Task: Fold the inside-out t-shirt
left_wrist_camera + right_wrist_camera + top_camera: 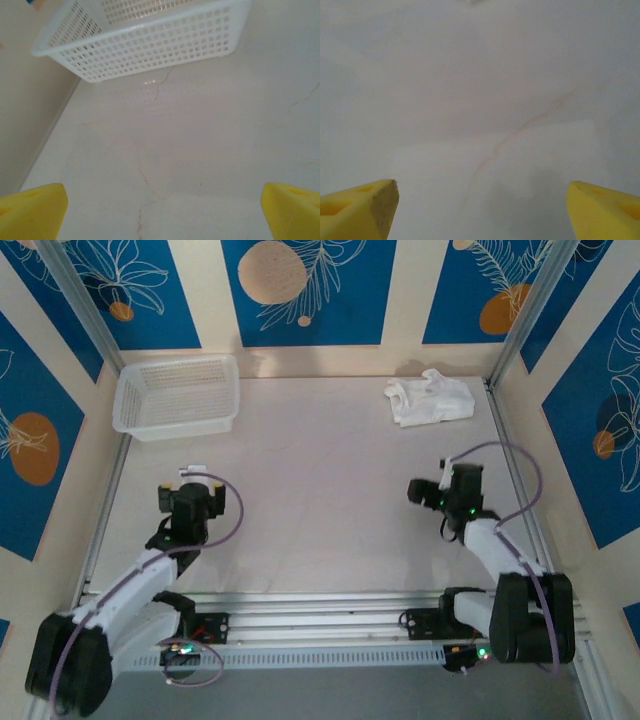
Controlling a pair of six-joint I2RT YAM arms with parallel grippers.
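Two tools are seen low over the pale counter [320,440], both released; the left tool [194,476] is held with its yellow fingers [32,210] spread wide and bare counter between them; the right tool [455,476] is likewise spread, nothing being gripped. The inside-out t-shirt [430,400] is found bunched and wrinkled at about one o'clock on the counter, near the far right corner, well apart from both tools; it is touched by neither. A white mesh basket [178,395] is set upright at eleven o'clock, beyond the left tool.
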